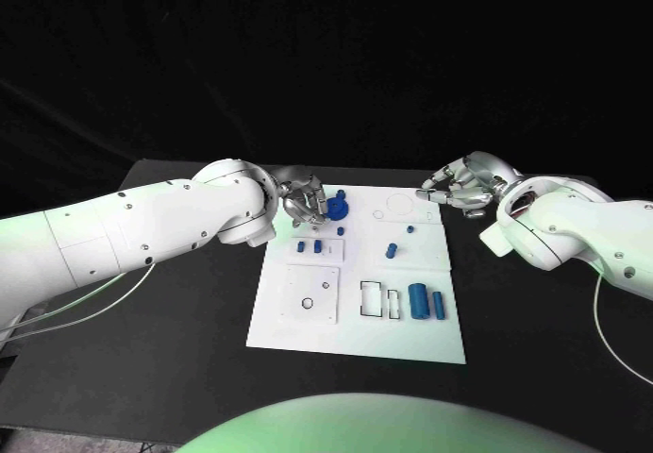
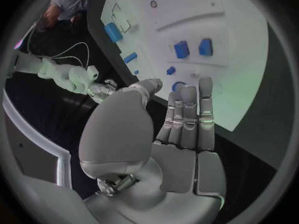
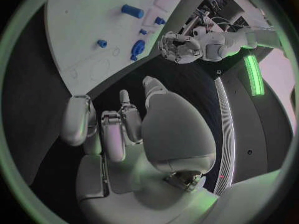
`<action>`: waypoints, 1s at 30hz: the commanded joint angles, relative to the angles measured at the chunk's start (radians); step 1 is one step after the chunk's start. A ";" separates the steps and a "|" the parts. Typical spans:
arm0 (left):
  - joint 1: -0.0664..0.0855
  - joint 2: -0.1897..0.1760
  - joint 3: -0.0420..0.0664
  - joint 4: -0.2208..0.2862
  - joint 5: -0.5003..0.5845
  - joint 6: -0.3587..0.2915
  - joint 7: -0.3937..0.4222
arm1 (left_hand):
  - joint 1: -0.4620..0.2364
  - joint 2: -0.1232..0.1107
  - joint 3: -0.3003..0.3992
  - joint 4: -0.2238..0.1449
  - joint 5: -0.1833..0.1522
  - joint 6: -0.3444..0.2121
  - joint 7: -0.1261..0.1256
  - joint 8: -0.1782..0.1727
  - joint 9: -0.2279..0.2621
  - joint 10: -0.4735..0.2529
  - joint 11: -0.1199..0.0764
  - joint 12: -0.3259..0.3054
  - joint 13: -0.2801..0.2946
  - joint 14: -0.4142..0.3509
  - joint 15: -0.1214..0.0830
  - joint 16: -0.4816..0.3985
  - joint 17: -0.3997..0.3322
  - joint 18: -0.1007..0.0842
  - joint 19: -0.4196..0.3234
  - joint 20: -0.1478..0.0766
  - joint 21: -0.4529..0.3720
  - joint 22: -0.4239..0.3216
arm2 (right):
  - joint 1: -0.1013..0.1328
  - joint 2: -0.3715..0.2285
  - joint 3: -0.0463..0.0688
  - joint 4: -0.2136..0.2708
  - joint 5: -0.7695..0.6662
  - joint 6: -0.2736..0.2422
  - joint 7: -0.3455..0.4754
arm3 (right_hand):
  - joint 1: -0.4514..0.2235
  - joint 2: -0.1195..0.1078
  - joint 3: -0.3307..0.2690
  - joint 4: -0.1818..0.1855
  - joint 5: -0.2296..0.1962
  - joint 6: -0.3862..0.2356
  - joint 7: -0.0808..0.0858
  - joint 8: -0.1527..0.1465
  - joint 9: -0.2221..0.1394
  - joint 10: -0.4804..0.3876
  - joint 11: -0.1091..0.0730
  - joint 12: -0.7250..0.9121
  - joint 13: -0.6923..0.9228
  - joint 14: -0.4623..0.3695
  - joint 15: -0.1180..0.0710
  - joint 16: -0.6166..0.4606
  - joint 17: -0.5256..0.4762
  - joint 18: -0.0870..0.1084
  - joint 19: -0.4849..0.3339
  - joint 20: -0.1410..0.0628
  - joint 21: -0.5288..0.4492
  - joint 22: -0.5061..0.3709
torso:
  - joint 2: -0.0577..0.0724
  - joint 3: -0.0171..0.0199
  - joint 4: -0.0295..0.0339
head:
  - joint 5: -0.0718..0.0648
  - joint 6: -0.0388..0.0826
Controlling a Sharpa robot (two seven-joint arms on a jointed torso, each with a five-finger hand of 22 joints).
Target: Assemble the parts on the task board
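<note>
Task board (image 1: 307,326) near half seemingly unobstructed

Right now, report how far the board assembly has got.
Early stage. Done: a few blue parts sit in recesses of the task board. In hand: nothing; the left hand hovers open over the board's far corner, and the right hand is empty off its far edge. Left: several outlined slots are vacant.

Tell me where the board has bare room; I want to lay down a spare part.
Free: the task board strip nearest the robot, below the outlined slots. Crowded: the far end, where blue parts cluster under the left hand. The right hand hangs off the far right corner.
</note>
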 commanded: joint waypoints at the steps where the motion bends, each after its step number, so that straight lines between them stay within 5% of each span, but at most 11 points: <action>1: -0.001 0.016 -0.006 -0.010 -0.191 -0.109 0.241 | 0.017 -0.014 0.012 -0.021 -0.014 0.018 -0.012 -0.041 -0.035 0.001 0.002 -0.036 -0.039 -0.008 0.003 0.003 -0.017 0.023 0.008 0.010 -0.014 -0.005 | -0.001 0.001 0.000 0.001 -0.009 -0.004 0.021 | -0.007 -0.002 0.005 0.000 0.006 -0.005 -0.003 0.004 0.001 -0.007 -0.003 -0.005 0.024 0.086 -0.007 -0.006 0.173 0.013 -0.008 0.001 -0.005 0.027 | 0.003 -0.0010 -0.0019 | -0.002 0.004; 4: -0.002 0.036 -0.012 -0.027 -0.297 -0.097 0.276 | 0.011 -0.026 0.009 -0.032 -0.065 0.046 -0.027 -0.077 -0.065 -0.018 0.010 -0.074 -0.075 -0.013 0.010 0.018 -0.025 0.024 0.009 0.015 -0.028 -0.007 | -0.001 0.002 0.000 0.000 -0.010 -0.005 0.023 | -0.006 -0.002 0.006 -0.001 0.008 -0.006 -0.003 0.004 0.001 -0.008 -0.003 -0.005 0.024 0.086 -0.007 -0.006 0.171 0.014 -0.008 0.001 -0.007 0.026 | 0.003 -0.0008 -0.0026 | -0.001 0.005; 11: -0.005 0.080 -0.020 -0.079 -0.441 -0.055 0.295 | 0.002 -0.034 -0.013 -0.048 -0.096 0.081 -0.040 -0.124 -0.096 -0.020 0.006 -0.094 -0.106 0.044 0.003 0.108 0.036 0.026 0.033 0.013 -0.026 0.002 | -0.001 0.005 0.000 0.000 -0.011 -0.006 0.025 | -0.005 -0.002 0.007 -0.001 0.008 -0.007 -0.003 0.004 0.001 -0.009 -0.003 -0.006 0.022 0.085 -0.007 -0.008 0.168 0.014 -0.009 0.001 -0.009 0.025 | 0.002 -0.0011 -0.0009 | -0.005 0.005; 15: -0.005 0.095 -0.021 -0.098 -0.477 -0.028 0.294 | 0.004 -0.032 -0.028 -0.061 -0.154 0.102 -0.044 -0.156 -0.113 -0.034 0.006 -0.120 -0.133 0.051 -0.006 0.133 0.039 0.027 0.040 0.006 -0.028 0.010 | -0.001 0.006 0.000 0.000 -0.011 -0.006 0.025 | -0.005 -0.002 0.007 -0.001 0.008 -0.007 -0.003 0.004 0.001 -0.009 -0.003 -0.006 0.022 0.085 -0.007 -0.008 0.168 0.014 -0.009 0.001 -0.009 0.025 | 0.002 -0.0006 -0.0011 | -0.005 0.006; 30: -0.018 0.133 -0.023 -0.140 -0.536 0.062 0.284 | 0.003 -0.026 -0.030 -0.070 -0.167 0.183 -0.031 -0.209 -0.133 0.008 -0.005 -0.164 -0.183 0.130 -0.019 0.240 0.114 0.010 0.103 -0.010 0.076 0.075 | -0.001 0.007 0.000 -0.001 -0.011 -0.017 0.030 | -0.003 -0.003 0.016 -0.001 0.011 -0.013 -0.002 0.005 0.002 -0.053 -0.002 -0.057 -0.033 0.075 -0.007 -0.024 0.129 0.024 -0.031 0.001 -0.055 -0.002 | 0.002 -0.0009 -0.0003 | -0.008 0.004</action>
